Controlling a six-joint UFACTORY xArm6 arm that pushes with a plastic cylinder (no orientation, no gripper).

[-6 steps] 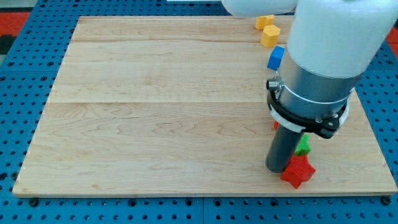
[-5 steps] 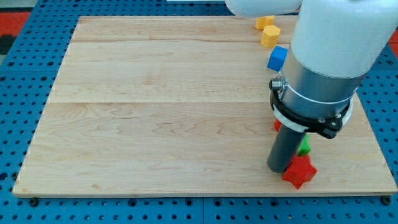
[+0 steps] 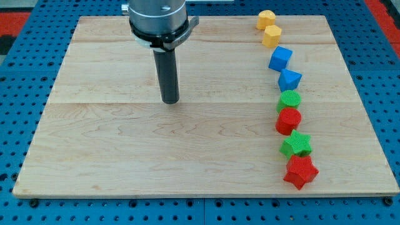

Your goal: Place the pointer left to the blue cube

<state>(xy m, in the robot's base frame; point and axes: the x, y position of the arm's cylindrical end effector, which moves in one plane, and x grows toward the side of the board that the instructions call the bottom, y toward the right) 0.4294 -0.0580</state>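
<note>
The blue cube (image 3: 280,58) sits near the view's right on the wooden board (image 3: 125,144), third in a column of blocks. My tip (image 3: 170,100) rests on the board far to the view's left of the cube and a little lower in the view. It touches no block.
The column down the view's right holds two yellow blocks (image 3: 266,19) (image 3: 272,35), the blue cube, a blue triangular block (image 3: 289,80), a green cylinder (image 3: 289,100), a red cylinder (image 3: 288,119), a green star (image 3: 296,145) and a red star (image 3: 300,170).
The arm has swung from the view's lower right, beside the red star, to the upper middle-left of the board. The blocks it was hiding now show.
</note>
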